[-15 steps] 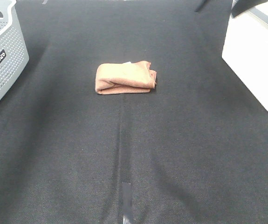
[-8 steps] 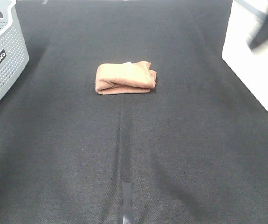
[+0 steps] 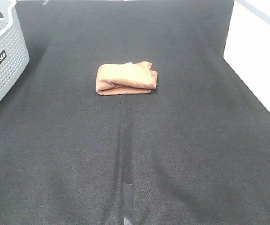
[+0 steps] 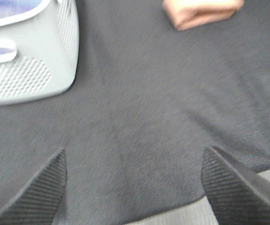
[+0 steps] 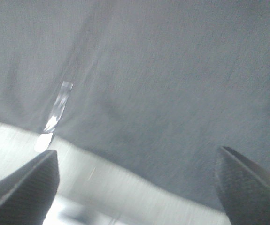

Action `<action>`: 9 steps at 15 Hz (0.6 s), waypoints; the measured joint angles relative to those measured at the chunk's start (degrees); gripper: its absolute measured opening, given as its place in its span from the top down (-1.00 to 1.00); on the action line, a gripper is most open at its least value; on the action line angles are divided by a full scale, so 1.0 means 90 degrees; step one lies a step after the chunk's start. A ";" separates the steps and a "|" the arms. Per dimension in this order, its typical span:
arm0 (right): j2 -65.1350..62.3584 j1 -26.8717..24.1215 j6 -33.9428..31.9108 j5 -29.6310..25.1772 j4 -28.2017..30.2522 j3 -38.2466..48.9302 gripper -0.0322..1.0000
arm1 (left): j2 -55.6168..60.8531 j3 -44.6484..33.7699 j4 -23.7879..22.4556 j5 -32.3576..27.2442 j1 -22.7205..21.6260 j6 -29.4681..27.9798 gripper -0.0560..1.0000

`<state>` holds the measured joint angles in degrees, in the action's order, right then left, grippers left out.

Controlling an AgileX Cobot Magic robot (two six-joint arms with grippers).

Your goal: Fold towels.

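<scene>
— Looking from the near edge, what's closest?

— One strip of clear tape (image 3: 127,197) stuck on the black cloth (image 3: 181,154) that covers the table, right at the near middle. A seam or crease runs from it towards the far side.

— And the arms?

— Neither shows in the high view. Each wrist camera catches its own fingers, though. The left gripper (image 4: 135,187) has its jaws spread wide with only black cloth between them, holding nothing. The right gripper (image 5: 139,187) is the same: jaws wide apart, empty, hanging over the near edge of the cloth by the tape.

— The towel?

— One towel (image 3: 126,78), reddish-brown, lying past the middle of the table, roughly centred left to right. It's folded into a small thick bundle, layers stacked, the right end a bit rumpled. A bit of white peeks out at its far edge, likely a tag.

— Anything else?

— One grey perforated basket (image 3: 3,51) at the far left, well apart from the towel, and one white box (image 3: 254,61) at the far right.
</scene>
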<state>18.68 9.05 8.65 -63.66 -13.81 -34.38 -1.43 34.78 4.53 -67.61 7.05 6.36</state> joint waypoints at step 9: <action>-0.1751 0.0000 -0.0223 0.0248 0.0961 0.0592 -0.68 | -0.0019 -0.0668 0.0592 0.0700 0.0000 0.0840 -0.53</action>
<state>2.92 9.05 6.65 -61.42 -5.16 -29.05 -1.60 28.76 9.85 -61.31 7.05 13.92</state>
